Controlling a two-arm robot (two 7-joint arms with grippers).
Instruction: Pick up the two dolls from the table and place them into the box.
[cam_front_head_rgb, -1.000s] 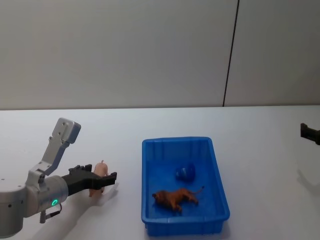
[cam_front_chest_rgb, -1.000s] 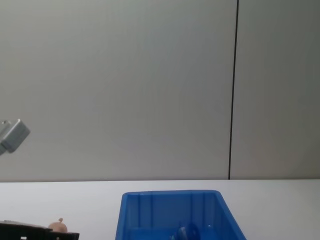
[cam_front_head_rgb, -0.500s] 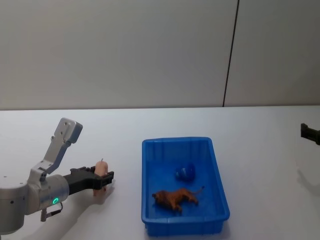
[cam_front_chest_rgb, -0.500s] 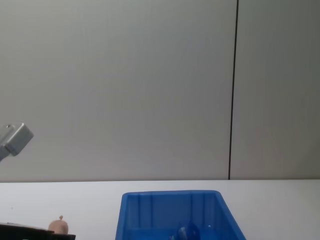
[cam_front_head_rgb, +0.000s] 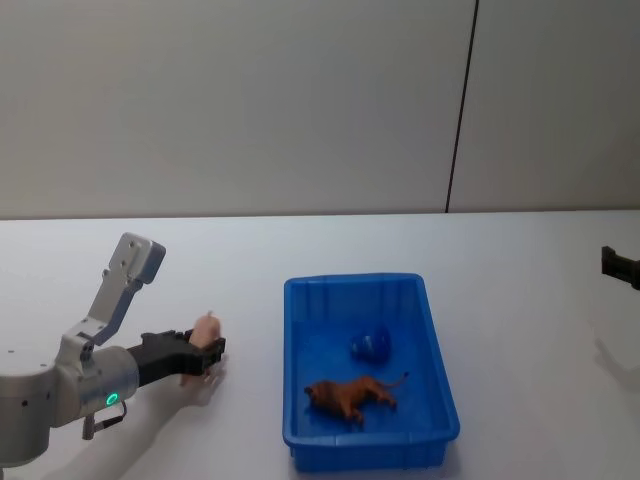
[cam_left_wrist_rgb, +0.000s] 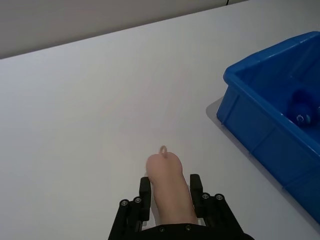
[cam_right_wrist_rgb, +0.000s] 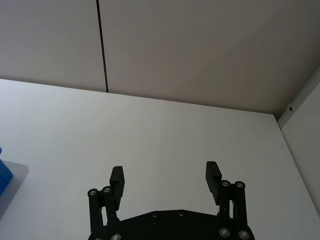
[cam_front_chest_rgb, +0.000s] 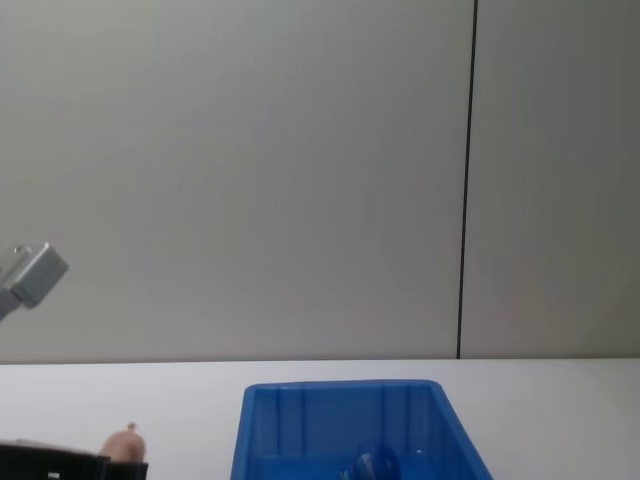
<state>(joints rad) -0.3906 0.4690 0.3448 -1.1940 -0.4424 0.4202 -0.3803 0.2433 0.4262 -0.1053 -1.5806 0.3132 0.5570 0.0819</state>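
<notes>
Since a second ago the left gripper (cam_front_head_rgb: 205, 352) has closed on the pink doll (cam_front_head_rgb: 204, 332), which was upright between open fingers and now leans tipped in the grasp; the arm has moved slightly forward and to the right.

The table (cam_front_head_rgb: 520, 300) is a plain white top running the full width of the scene, with a grey panelled wall behind it split by one dark vertical seam right of centre.

The box (cam_front_head_rgb: 442, 366) sits near the middle of the table, right of the left gripper. The brown doll (cam_front_head_rgb: 350, 397) lies on its side in the near part of the box, and a small blue object (cam_front_head_rgb: 371, 345) lies farther in.

The left arm reaches in from the near left. In the left wrist view the jaws press both flanks of the pink doll (cam_left_wrist_rgb: 168, 187), narrowed to its width, with its rump and curly tail poking out past the fingertips. The grip looks low on the body, so I would lift straight up first, check that the doll does not slip, then carry it right, well above the thick rim, and let go over the bare floor at the far end.

The right gripper (cam_right_wrist_rgb: 164, 179) is parked at the far right edge, jaws wide apart and holding nothing.
</notes>
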